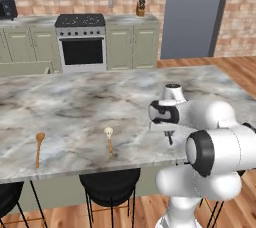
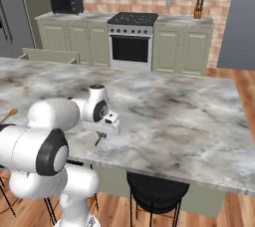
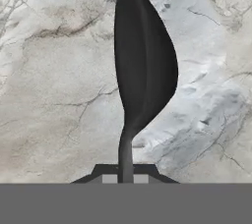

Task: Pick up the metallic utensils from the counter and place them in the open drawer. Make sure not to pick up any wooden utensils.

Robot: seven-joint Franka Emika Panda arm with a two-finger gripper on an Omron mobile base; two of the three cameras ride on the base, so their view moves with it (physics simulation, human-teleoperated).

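Dark grey spoon pinched by its handle in closed end effector, arm bent low over bench.

Dark grey metal spoon, bowl seen edge-on and tilted, its handle clamped between the closed tips of the gripper over the grey-and-white marbled counter. Orange-brown wooden spoon and pale-headed, tan-handled spoon lie apart near the counter's front edge.

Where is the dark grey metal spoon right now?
The dark grey metal spoon is pinched by its handle in the shut end effector, bowl pointing away over the grey-and-white marbled counter, near its front edge, right of the pale-headed wooden spoon.
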